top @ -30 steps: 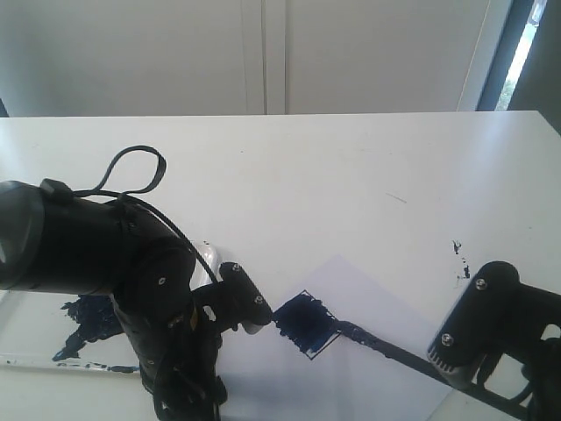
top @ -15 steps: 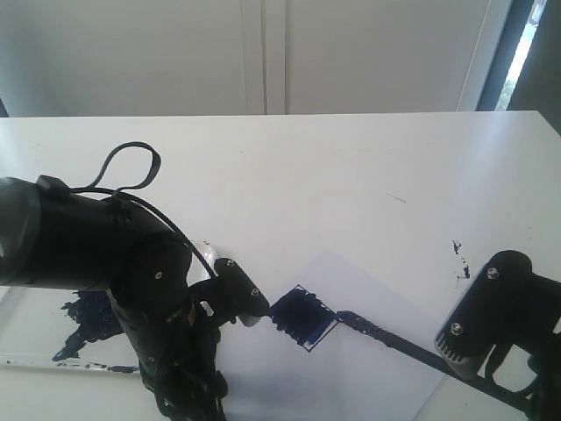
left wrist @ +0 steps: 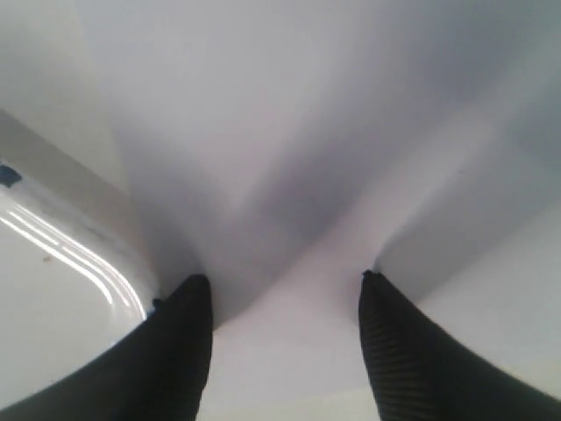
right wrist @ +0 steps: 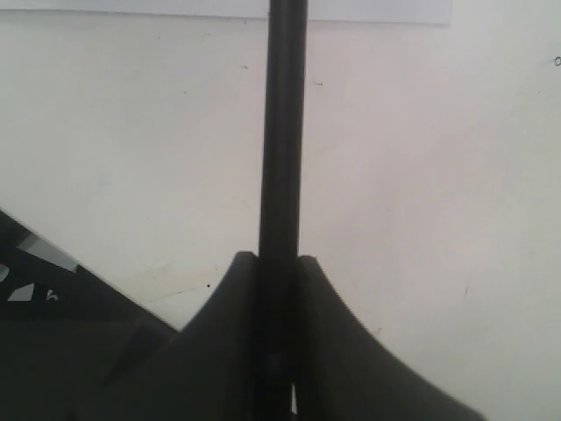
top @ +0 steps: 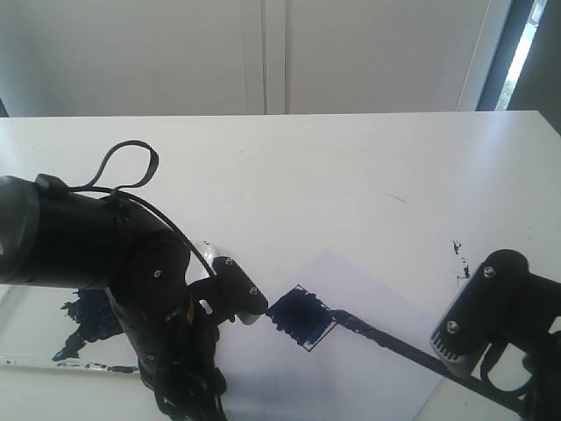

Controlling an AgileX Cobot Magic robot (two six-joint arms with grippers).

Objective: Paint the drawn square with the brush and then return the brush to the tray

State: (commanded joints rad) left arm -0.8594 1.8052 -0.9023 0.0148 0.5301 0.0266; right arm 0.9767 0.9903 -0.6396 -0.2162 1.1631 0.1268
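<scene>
The brush (top: 386,344) is a thin black stick lying low across the white paper (top: 368,377). Its wet tip touches the right edge of the drawn square (top: 301,317), which is mostly filled with dark blue paint. My right gripper (top: 451,351) at the lower right is shut on the brush handle (right wrist: 282,132), with both fingers of the right gripper (right wrist: 276,257) pressed against it. My left gripper (top: 241,303) stands open just left of the square, and the left gripper (left wrist: 282,279) has only white paper between its fingers. The clear tray (top: 26,338) with its blue blotch lies far left, partly hidden by the left arm.
The left arm's bulky black body and cable loop (top: 131,167) fill the lower left. Dark paint specks (top: 458,254) mark the white table right of the paper. A curved glossy tray rim (left wrist: 79,263) shows beside the left fingers. The wall runs behind the table's far edge.
The brush tip has slid a little up and left, onto the square's right edge. The right gripper shifted slightly with it. The left arm has barely moved.
</scene>
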